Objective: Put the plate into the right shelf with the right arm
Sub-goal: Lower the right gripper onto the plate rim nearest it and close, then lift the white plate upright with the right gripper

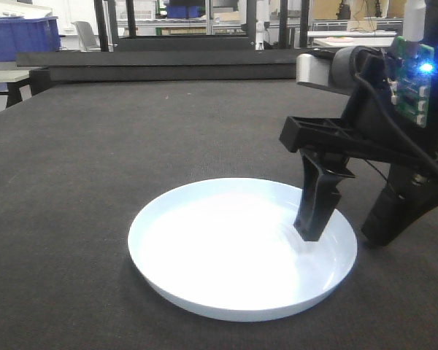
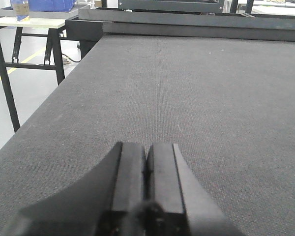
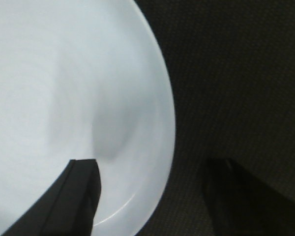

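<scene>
The white plate [image 1: 233, 251] lies flat on the dark table at the front centre. My right gripper [image 1: 347, 233] is open and straddles the plate's right rim: one finger [image 1: 317, 200] stands inside the plate, the other [image 1: 394, 211] outside on the table. The right wrist view shows the plate [image 3: 64, 88] with one finger [image 3: 78, 196] over it and the other [image 3: 241, 196] over the cloth; the gripper [image 3: 152, 169] is not closed on the rim. My left gripper [image 2: 146, 152] is shut and empty, well above the table. The right shelf is out of view.
The dark fabric table [image 1: 168, 138] stretches back to a black raised edge [image 1: 168, 65]. A blue bin [image 1: 22, 36] on a side table stands at the far left. In the left wrist view the table's left edge [image 2: 44, 113] drops to the floor.
</scene>
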